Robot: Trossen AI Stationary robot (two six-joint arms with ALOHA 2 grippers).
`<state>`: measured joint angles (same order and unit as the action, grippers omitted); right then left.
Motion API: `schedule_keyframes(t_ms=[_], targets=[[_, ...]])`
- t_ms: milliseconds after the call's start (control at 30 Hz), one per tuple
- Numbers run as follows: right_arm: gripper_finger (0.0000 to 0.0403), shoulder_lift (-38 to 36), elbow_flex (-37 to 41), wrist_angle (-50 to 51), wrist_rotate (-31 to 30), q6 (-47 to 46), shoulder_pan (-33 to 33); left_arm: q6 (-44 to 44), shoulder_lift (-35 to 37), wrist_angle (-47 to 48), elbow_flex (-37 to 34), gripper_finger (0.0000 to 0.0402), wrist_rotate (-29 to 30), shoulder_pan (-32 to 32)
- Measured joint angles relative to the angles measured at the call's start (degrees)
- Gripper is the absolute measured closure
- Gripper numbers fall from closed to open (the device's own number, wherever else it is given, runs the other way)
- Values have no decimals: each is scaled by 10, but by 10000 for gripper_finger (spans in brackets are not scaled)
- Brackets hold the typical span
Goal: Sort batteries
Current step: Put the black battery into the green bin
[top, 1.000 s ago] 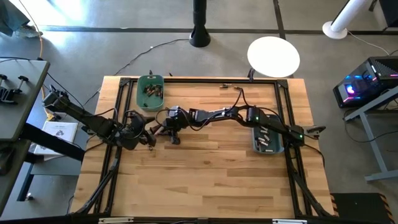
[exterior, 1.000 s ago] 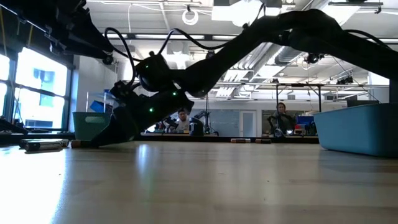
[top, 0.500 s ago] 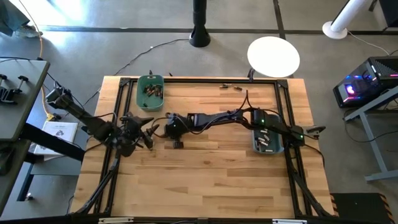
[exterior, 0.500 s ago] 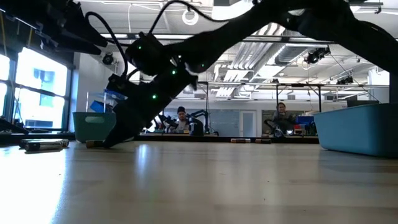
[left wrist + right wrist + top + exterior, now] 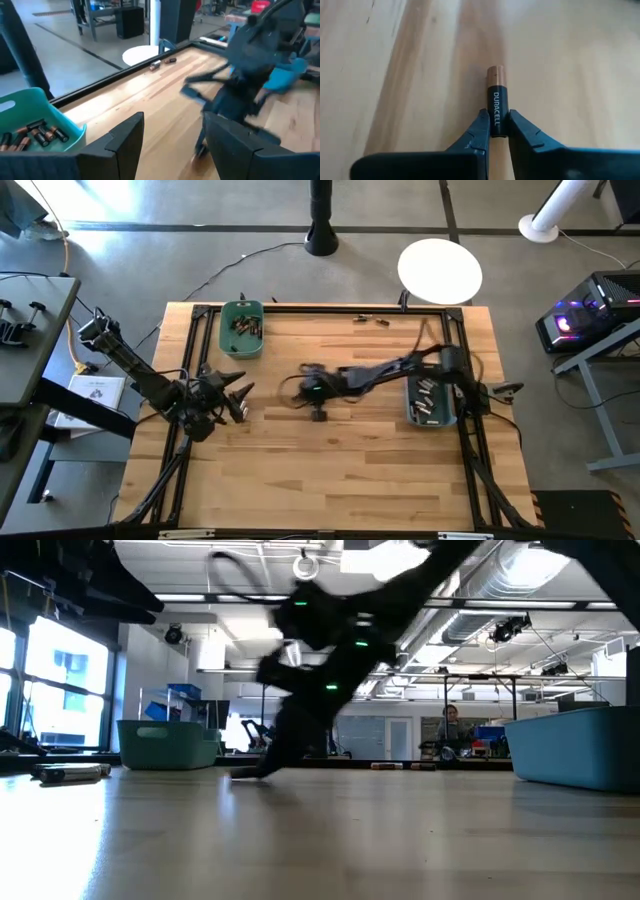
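Note:
My right gripper (image 5: 319, 412) is out over the middle of the table, shut on a copper-and-black battery (image 5: 496, 97). My left gripper (image 5: 240, 393) waits open near the left edge with nothing between its fingers (image 5: 172, 150). At the far left stands the green bin (image 5: 242, 328), which holds copper-and-black batteries (image 5: 35, 135). The blue-grey bin (image 5: 430, 402) at the right holds several more cells. Two loose batteries (image 5: 368, 319) lie on the wood by the far edge. Another battery (image 5: 70, 772) lies on the table at the left of the low view. My right gripper pinches the battery's black end (image 5: 496, 129) between its two fingertips. The fingers lie along the battery and slant down from the table's right side. The rest of the cell sticks out past the fingertips, copper end (image 5: 495, 73) foremost, just over the wood.
A black frame rail (image 5: 330, 308) runs around the table's edges. Bare wood stretches between the two bins and toward the near edge. Beyond the far edge stand a white round stool (image 5: 440, 270) and a dark post (image 5: 320, 220). People sit in the room behind (image 5: 452, 730).
My right gripper has drawn away from my left gripper toward the table's right edge, rising a little and tipping more steeply. It has closed on the battery.

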<state>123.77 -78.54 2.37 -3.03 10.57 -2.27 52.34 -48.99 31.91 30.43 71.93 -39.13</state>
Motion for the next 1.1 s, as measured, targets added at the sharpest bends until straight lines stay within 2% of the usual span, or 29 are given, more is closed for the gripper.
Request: schedule_keyframes(t_ms=[167,267,367,433,500,567,700,867,967,1100], targets=[[378,-136,275,-347,-3,-77,-1,-33,0,-76,-34,204,26,2],[378,-165,405,-587,1,-133,4,-98,-1,-172,-59,204,14,9],[378,-168,491,-832,0,-170,5,-219,-9,-329,-90,204,-70,27],[378,-168,521,-925,0,-177,4,-312,-22,-449,-111,204,-151,41],[378,-182,524,-910,-6,-170,4,-405,-41,-576,-129,204,-213,58],[378,-186,510,-922,7,-161,4,-480,-65,-681,-142,204,-237,78],[378,-185,454,-914,90,-157,5,-583,-116,-820,-152,204,-292,127],[378,-184,378,-890,163,-122,18,-659,-179,-957,-152,204,-408,187],[378,-184,342,-867,191,-117,23,-679,-208,-1030,-150,204,-444,211],[370,-184,294,-787,200,-109,25,-680,-237,-1071,-129,204,-498,236]])
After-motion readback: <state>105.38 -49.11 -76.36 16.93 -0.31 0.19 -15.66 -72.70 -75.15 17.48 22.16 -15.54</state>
